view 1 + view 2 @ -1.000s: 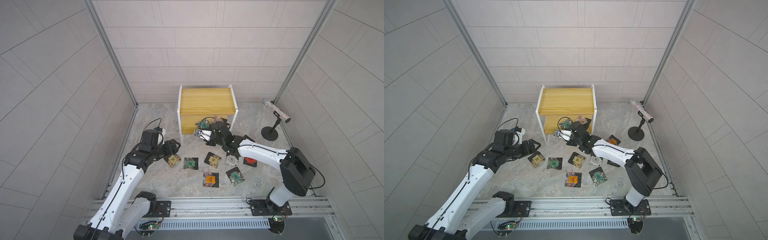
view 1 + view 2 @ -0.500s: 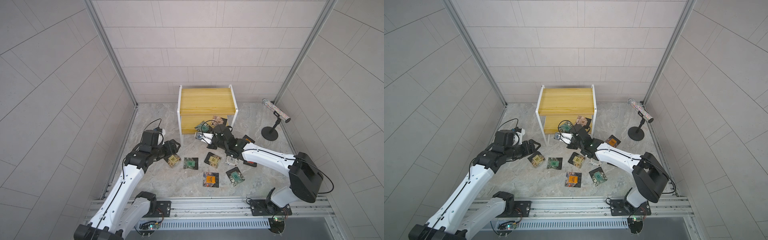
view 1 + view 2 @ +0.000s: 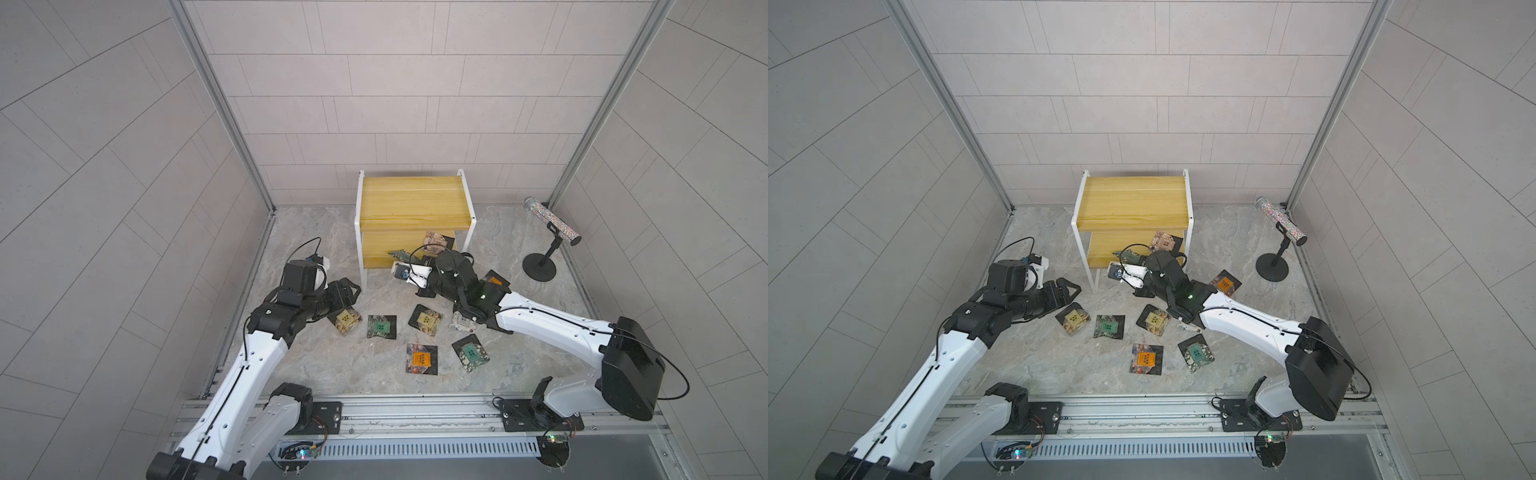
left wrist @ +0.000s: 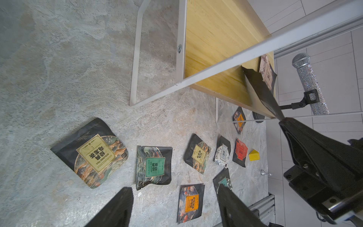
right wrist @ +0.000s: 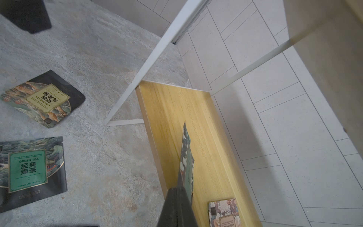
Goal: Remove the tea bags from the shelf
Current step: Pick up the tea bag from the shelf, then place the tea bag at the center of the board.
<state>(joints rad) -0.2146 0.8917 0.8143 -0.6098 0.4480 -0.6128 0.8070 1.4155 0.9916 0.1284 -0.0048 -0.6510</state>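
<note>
The shelf [image 3: 411,203] [image 3: 1133,203] stands at the back, its yellow boards in a white frame. My right gripper [image 3: 422,262] [image 5: 177,189] is shut on a teal floral tea bag [image 3: 399,252] [image 5: 185,157], held edge-on just over the lower board [image 5: 170,110]. In the left wrist view that gripper [image 4: 281,120] pinches the bag's corner [image 4: 259,88]. A beige floral tea bag [image 3: 434,241] [image 5: 224,213] lies flat on the lower board. Several tea bags lie on the floor, such as a green one [image 3: 380,327]. My left gripper [image 3: 349,291] [image 4: 173,191] hangs open and empty above them.
A glittery tube on a black stand [image 3: 550,226] is at the back right. A small yellow block [image 4: 254,155] and a tiny silver piece [image 4: 263,172] lie beyond the floor bags. Tiled walls close three sides; a metal rail [image 3: 415,409] runs along the front.
My right gripper has shut on the teal tea bag at the lower board and drawn back a little toward the shelf's front edge. The left arm has not moved.
</note>
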